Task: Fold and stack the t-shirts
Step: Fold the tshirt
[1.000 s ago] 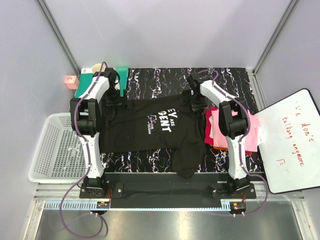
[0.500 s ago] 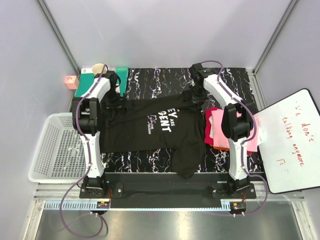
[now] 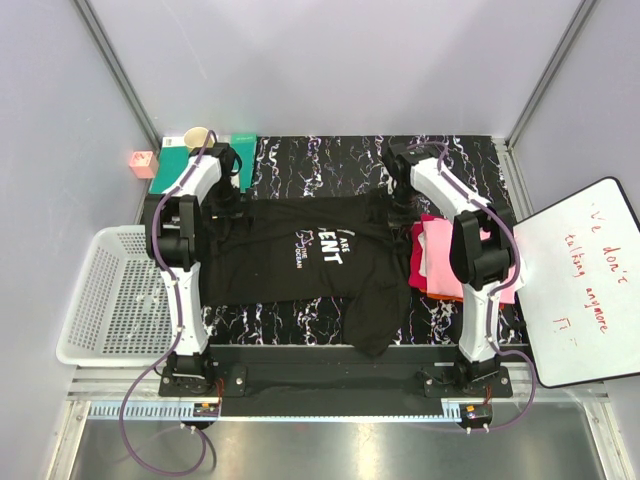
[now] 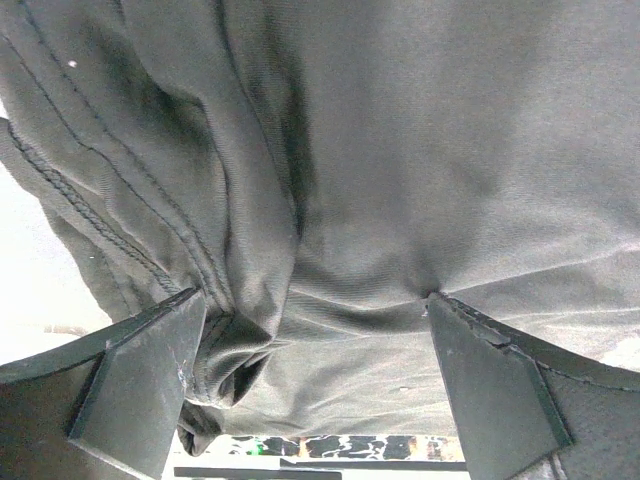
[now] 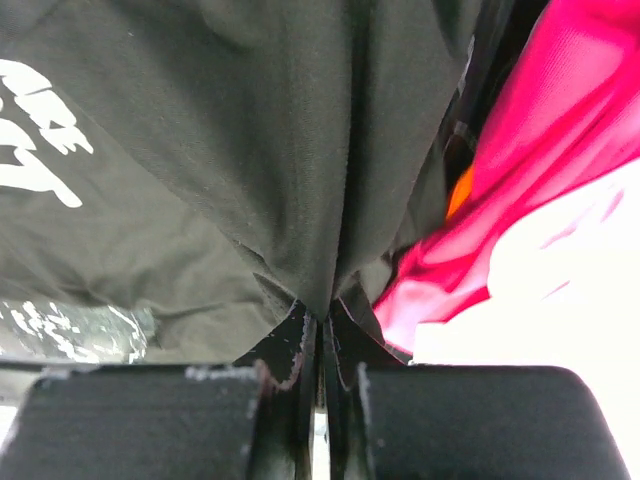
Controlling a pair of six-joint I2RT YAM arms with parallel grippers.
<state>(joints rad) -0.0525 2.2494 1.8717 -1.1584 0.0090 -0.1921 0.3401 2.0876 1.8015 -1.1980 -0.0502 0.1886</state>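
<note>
Right pincer (image 5: pixel 322 328) pinches the black t-shirt (image 5: pixel 250 150); left pincer (image 4: pixel 314 330) straddles it, wide.

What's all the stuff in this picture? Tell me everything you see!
black t-shirt: one, black with white letters, spread mid-table
folded shirts: one pile, pink, red, orange, right of the black t-shirt
basket: one, white, far left
whiteboard: one, white with red writing, far right
cup: one, tan, back left
small box: one, pink, left of the cup
green mat: one, green, back left
table: one, black marbled, centre
left claw: one, black, open at the black t-shirt's left side
right claw: one, black, shut on the black t-shirt's right side
</note>
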